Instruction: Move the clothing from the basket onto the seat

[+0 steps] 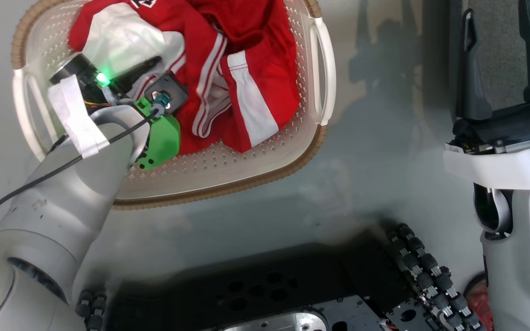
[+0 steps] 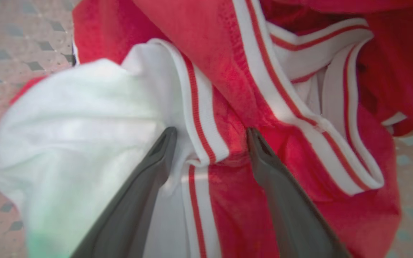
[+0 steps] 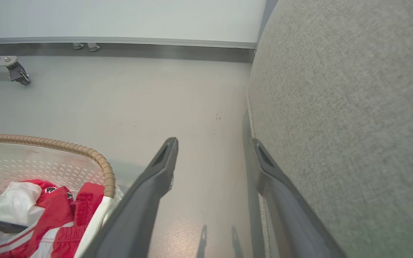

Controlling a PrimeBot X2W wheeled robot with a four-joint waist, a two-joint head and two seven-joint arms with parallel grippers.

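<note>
Pale left forearm [image 1: 62, 184], lower left of the head view, reaching up into the basket [image 1: 228, 184]. Left hand [image 2: 210, 138]: fingers spread wide, tips pressed into the clothing [image 2: 299, 168], with a fold of red-and-white striped trim lying between them and a white panel against the left finger; nothing clamped. Clothing [image 1: 246, 59]: red garments with white panels, heaped inside the basket, all within its rim. Basket: cream perforated plastic with a brown rim [image 3: 66, 147], standing on the grey floor [image 1: 375, 161]. Right hand [image 1: 497, 18]: fingers wide apart and empty, held over the floor, well apart from the basket, just beside the seat [image 3: 353, 107]. Seat: grey fabric, bare where visible. Dark robot base [image 1: 269, 285], bottom of the head view.
</note>
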